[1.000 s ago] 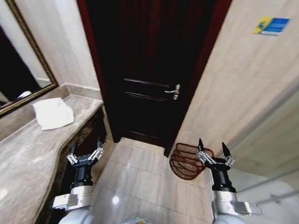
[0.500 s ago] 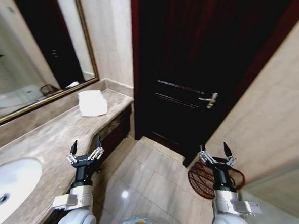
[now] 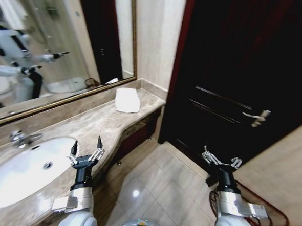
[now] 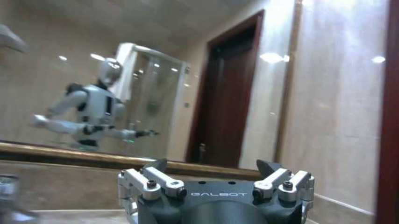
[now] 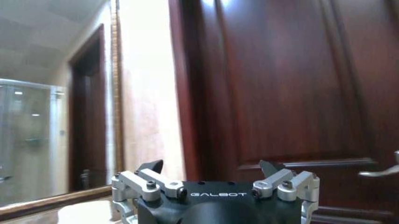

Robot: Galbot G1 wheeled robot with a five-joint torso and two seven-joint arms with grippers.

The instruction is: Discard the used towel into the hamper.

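The used towel (image 3: 126, 99), white and folded, lies on the marble counter (image 3: 91, 123) near its far end, below the mirror. The hamper (image 3: 277, 215), a dark red-brown wire basket, stands on the floor at the lower right, mostly hidden behind my right arm. My left gripper (image 3: 86, 146) is raised over the counter's front edge, open and empty, well short of the towel. My right gripper (image 3: 221, 159) is held up over the floor in front of the door, open and empty. Both wrist views show open fingers: left gripper (image 4: 212, 165), right gripper (image 5: 212, 165).
A white sink (image 3: 19, 172) with a chrome faucet (image 3: 24, 137) sits in the counter at the left. A large framed mirror (image 3: 53, 40) reflects the robot. A dark wooden door (image 3: 235, 72) with a lever handle (image 3: 257, 117) closes the room ahead. Tiled floor (image 3: 157, 180) lies between counter and door.
The whole view has swung left as the camera turned: the sink and mirror have come in, and the hamper has slid to the lower right. Both arms keep their raised pose.
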